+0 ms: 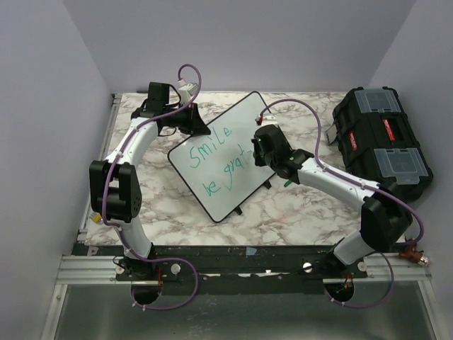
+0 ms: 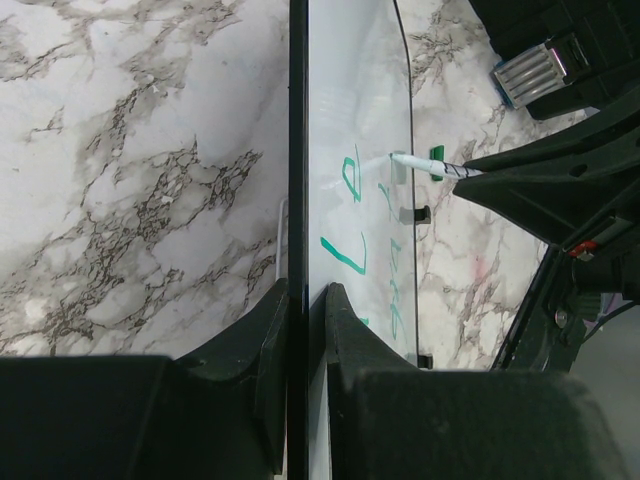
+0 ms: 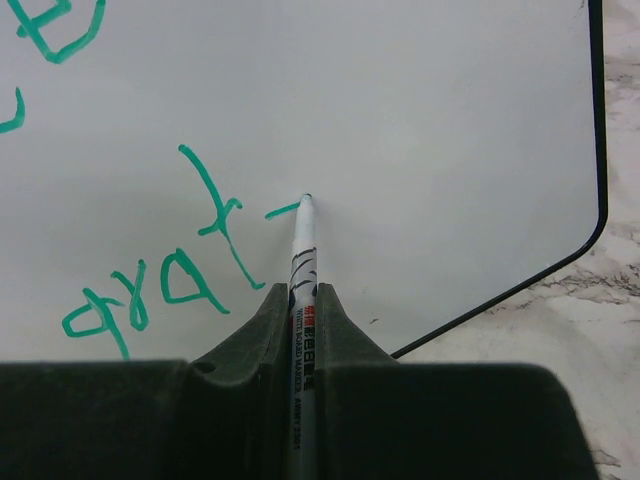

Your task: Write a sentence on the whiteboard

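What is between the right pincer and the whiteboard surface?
A white marker, clamped in the right pincer, its tip touching the whiteboard; the right wrist view shows it.

White whiteboard (image 1: 243,117), green sentence (image 1: 212,150), grey-veined marble table (image 1: 170,205).

Toolbox (image 1: 382,145): black, clear-lidded compartments, red marks, sat on the tabletop's far right side.
Tabletop (image 1: 163,205): white marble pattern, grey veins.
Walls (image 1: 233,42): pale lavender, enclosed the tabletop on three sides.
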Available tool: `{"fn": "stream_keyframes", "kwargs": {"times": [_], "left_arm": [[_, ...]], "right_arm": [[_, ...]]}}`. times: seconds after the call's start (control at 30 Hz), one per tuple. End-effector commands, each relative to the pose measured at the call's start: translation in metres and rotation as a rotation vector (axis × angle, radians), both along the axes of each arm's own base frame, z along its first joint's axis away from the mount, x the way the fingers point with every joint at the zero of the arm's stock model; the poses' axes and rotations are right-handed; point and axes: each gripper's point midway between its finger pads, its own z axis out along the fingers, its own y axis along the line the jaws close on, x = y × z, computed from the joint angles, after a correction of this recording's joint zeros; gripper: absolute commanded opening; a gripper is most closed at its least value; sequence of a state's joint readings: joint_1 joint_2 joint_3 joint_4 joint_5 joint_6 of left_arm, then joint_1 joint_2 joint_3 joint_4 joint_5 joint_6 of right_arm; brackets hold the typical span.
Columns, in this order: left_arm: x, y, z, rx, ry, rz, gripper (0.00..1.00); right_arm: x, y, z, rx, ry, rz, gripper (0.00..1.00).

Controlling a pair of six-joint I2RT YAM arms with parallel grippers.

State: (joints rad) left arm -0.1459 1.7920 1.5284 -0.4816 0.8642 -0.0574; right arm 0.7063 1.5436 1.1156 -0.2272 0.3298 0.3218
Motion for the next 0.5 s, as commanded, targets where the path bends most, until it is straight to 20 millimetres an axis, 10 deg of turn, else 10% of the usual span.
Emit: {"fn": "stream_keyframes", "kwargs": {"times": [0.0, 0.47], "left_arm": [[0.009, 0.006, 0.005, 0.057, -0.120, -0.006, 0.00], [0.009, 0.005, 0.005, 0.053, -0.117, -0.008, 0.00]], "right_arm": [[0.009, 0.008, -0.001, 0.017, 0.006, 0.001, 0.01], [-0.007, 0.031, -0.010, 0.085, 0.065, 0.136, 0.01]]}}
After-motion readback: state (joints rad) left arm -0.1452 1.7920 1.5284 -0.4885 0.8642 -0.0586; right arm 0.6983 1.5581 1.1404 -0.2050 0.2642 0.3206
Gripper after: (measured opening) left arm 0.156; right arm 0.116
